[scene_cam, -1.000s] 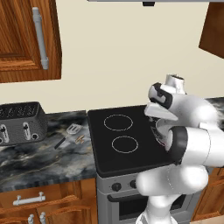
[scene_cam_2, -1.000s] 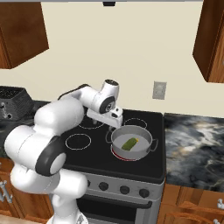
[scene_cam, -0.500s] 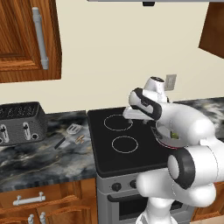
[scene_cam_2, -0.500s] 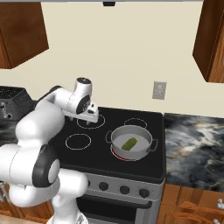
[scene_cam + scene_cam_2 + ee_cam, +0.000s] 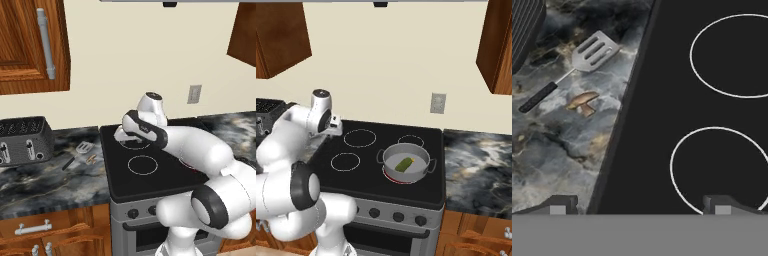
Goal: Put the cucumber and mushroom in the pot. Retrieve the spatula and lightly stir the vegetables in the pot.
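The cucumber (image 5: 405,164) is in the pot (image 5: 390,159), but the mushroom (image 5: 582,101) and spatula (image 5: 592,50) lie on the counter (image 5: 557,145), and the pincer (image 5: 639,205) is spread wide, holding nothing.

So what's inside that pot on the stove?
The cucumber lies inside the pot, on its pale bottom. Nothing else shows in there, though the near wall hides a strip of the bottom. The mushroom is on the counter.
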